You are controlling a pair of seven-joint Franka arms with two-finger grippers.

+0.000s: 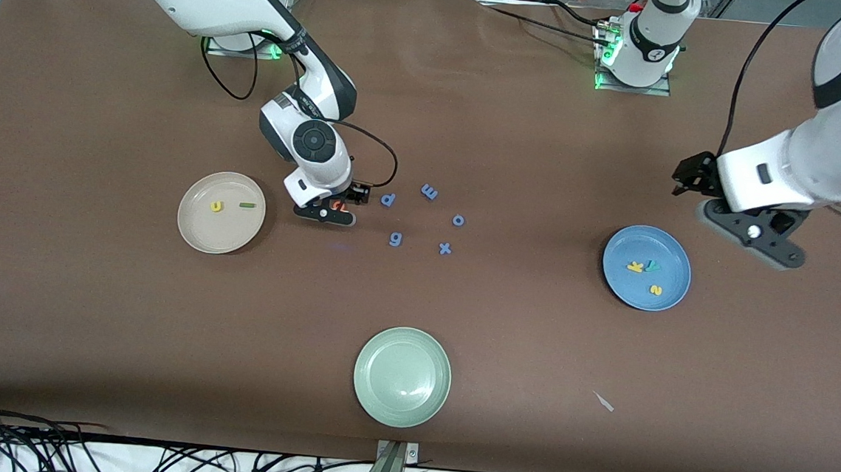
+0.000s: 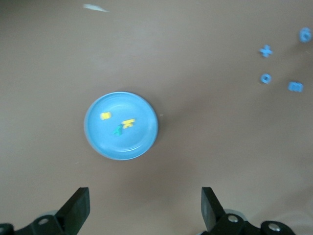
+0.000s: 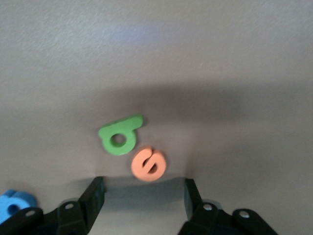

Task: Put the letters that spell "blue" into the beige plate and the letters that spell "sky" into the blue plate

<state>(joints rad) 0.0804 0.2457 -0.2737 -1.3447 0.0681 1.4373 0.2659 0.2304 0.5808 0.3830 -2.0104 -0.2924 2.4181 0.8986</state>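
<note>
In the front view the right gripper point(image 1: 333, 211) hides most of the two letters under it; only a bit of orange shows there. The right wrist view shows them well: a green "b" point(image 3: 120, 135) and an orange "e" point(image 3: 148, 164) lie flat on the brown table point(image 1: 89, 316), close together. Both sit just in front of the right gripper's point(image 3: 143, 196) open fingers, which hold nothing. The "e" lies close to the gap between the fingers and the "b" is a little farther out. The beige plate point(image 1: 202, 239) is round and shallow and sits just beside this gripper, toward the right arm's end of the table. In it lie the yellow "u" point(image 1: 216, 206) and the thin green "l" point(image 1: 247, 205), apart from each other. The blue plate point(image 1: 668, 242) sits toward the left arm's end of the table. It holds the yellow "k" point(image 1: 634, 266), the teal "y" point(image 1: 651, 265) and the yellow "s" point(image 1: 656, 289); the "k" and "y" touch. The left gripper point(image 1: 757, 241) moves through the air just beside the blue plate, open wide and empty. Five blue letters point(image 1: 422, 217) lie between the two plates. A pale green plate point(image 1: 368, 399) sits nearer to the front camera.
</note>
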